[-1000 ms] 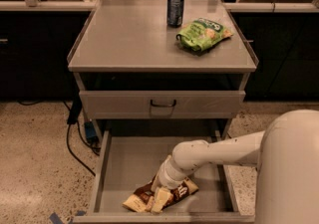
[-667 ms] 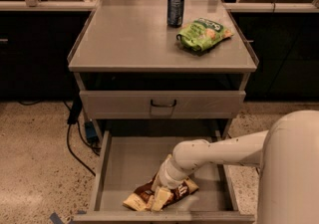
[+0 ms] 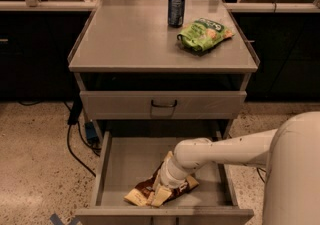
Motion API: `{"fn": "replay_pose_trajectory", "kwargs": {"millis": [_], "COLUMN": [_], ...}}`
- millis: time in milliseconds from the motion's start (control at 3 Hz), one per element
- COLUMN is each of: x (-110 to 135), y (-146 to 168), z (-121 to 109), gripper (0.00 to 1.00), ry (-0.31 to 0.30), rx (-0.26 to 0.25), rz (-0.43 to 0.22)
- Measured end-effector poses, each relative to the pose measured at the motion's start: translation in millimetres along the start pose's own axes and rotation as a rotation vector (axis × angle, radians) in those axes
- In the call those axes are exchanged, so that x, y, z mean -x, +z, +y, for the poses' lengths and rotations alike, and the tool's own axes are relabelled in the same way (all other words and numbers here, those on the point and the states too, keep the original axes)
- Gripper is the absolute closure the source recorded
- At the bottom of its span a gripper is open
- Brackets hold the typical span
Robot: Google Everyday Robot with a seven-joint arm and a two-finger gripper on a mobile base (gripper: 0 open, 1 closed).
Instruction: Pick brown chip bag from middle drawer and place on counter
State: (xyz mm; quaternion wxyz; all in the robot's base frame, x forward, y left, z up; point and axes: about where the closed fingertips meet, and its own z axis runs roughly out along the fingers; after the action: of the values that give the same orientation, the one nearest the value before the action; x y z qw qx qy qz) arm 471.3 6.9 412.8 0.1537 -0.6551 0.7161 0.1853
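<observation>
The brown chip bag (image 3: 140, 195) lies crumpled on the floor of the open middle drawer (image 3: 127, 161), near its front edge. My gripper (image 3: 161, 194) reaches down into the drawer from the right and rests on top of the bag, covering its middle. Parts of the bag stick out on the left and on the right of the gripper. The white arm (image 3: 230, 151) crosses the drawer's right side. The counter (image 3: 130, 34) is the grey top of the cabinet above.
A green chip bag (image 3: 202, 33) and a dark soda can (image 3: 176, 9) stand on the counter's back right. A closed drawer with a dark handle (image 3: 163, 104) sits above the open one. Cables (image 3: 74, 136) lie on the speckled floor at the left.
</observation>
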Motion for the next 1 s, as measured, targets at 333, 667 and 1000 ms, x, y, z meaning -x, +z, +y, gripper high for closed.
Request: {"fn": "replay_pose_trajectory", "kwargs": {"millis": [333, 667, 1000], "x": [1.1, 1.1, 1.1], "y": [-2.2, -2.1, -2.1], "z": [0.2, 0.2, 0.2], "gripper": [0.83, 0.53, 0.28], "ry": [0.0, 0.0, 0.0], "rx": [0.0, 0.0, 0.0], "rz": [0.0, 0.0, 0.0]}}
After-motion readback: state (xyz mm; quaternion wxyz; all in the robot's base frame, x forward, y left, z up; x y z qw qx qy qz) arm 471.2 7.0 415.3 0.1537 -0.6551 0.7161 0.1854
